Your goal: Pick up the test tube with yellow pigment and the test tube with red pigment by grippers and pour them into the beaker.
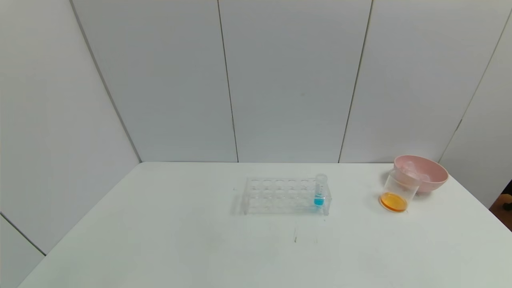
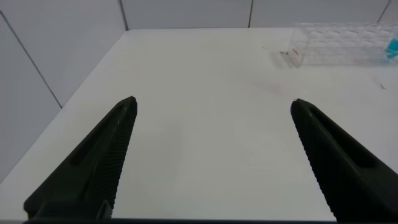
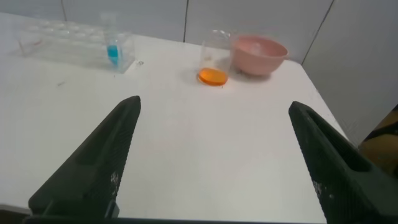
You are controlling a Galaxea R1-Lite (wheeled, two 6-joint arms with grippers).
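The beaker [image 1: 398, 190] stands at the right of the table against the pink bowl, with orange liquid at its bottom; it also shows in the right wrist view [image 3: 213, 59]. No tube with yellow or red liquid is in view. Both grippers are out of the head view. My left gripper [image 2: 212, 101] is open and empty over bare table near the table's left side. My right gripper [image 3: 214, 102] is open and empty over bare table, short of the beaker.
A clear tube rack [image 1: 286, 196] stands mid-table with one tube of blue liquid [image 1: 319, 192] at its right end. The pink bowl [image 1: 434, 182] at the back right holds some clear shapes I cannot make out. The table's right edge is close to the bowl.
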